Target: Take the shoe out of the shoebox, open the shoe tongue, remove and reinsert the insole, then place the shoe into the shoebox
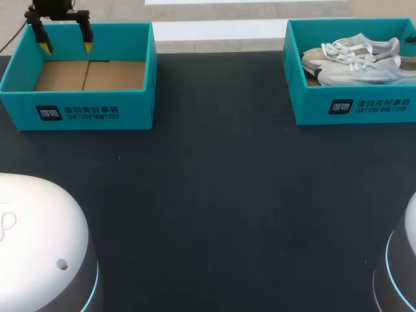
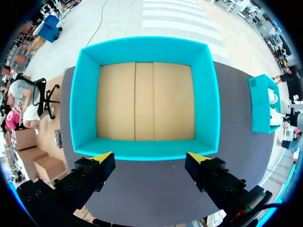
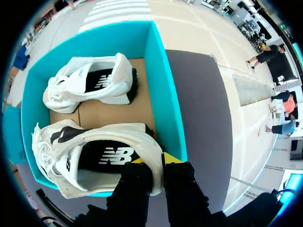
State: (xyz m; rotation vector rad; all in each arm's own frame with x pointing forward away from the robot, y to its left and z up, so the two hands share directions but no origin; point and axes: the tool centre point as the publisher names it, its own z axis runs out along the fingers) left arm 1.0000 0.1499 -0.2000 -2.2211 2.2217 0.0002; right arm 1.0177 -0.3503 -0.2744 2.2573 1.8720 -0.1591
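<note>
While drawing the shoe up by its heel, best to lift straight and slowly, keeping the pinch firm, so as not to catch the toe on the teal wall or drag the shoebox along; probably a weak hold, judging from so thin a bite on the collar. Right claw pressed together on that heel rim, one yellow tip inside over the dark insole, the other outside by the box wall. Shoe not yet out: lifted off the cardboard floor, laces pointing away from the claw. Beyond it a second white shoe, apart from the first, near the far wall of the same box. Seen from above, this box at two o'clock on the dark bench, holding both shoes. Farther off, at ten o'clock, another teal box, showing only its bare cardboard floor. Left claw hanging above its far rim, fingers spread wide, pinching nothing.
</note>
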